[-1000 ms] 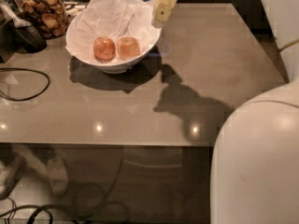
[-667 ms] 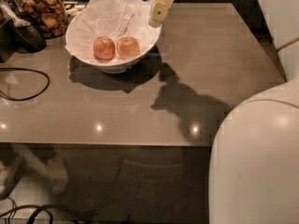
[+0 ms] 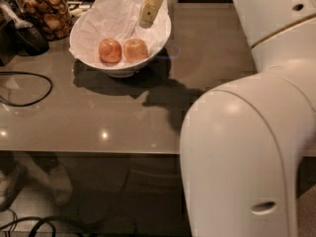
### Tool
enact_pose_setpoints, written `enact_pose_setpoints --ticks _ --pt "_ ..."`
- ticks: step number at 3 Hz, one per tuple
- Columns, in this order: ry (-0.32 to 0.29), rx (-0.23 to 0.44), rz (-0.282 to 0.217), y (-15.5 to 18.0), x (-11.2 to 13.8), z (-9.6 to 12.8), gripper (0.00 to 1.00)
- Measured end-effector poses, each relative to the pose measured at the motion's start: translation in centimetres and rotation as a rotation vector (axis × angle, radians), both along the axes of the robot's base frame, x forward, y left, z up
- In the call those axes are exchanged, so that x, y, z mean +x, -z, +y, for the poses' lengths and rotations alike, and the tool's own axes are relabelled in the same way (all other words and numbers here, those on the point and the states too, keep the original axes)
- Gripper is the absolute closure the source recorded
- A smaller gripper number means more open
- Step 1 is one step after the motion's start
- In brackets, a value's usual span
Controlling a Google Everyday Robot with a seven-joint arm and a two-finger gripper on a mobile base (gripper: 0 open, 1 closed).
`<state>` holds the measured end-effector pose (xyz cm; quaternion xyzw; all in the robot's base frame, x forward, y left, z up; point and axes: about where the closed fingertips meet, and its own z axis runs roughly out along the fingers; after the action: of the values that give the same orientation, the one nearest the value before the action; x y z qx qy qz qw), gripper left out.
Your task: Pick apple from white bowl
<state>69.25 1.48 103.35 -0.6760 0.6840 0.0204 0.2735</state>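
The white bowl (image 3: 157, 39), lined with crumpled white paper, stands at the back left of the grey table. Two apples lie side by side in it. The paler yellow-orange apple (image 3: 135, 49) is on the right, the redder one (image 3: 110, 51) on the left. My gripper (image 3: 147, 19) hangs over the bowl's right side, just above and slightly right of the paler apple, not touching it. Only one cream finger shows clearly, pointing down.
A glass jar of brown snacks (image 3: 45, 11) stands left of the bowl, with a dark object (image 3: 28, 36) beside it. A black cable (image 3: 27, 89) loops on the table's left. My white arm (image 3: 247, 132) fills the right foreground. The table's front edge (image 3: 98, 152) runs below.
The gripper has moved left, from beside the bowl's right rim to over the bowl. The view has not shifted and the bowl sits where it did. The apples have not moved.
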Motion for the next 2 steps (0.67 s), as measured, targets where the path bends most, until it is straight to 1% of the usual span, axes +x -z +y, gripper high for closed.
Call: enact_pose_setpoints --ticks 1,2 --pt "-0.021 0.012 0.018 1.1 1.5 1.9 0.08" --pt "-0.031 0.024 0.021 1.7 2.4 3.2 0.08"
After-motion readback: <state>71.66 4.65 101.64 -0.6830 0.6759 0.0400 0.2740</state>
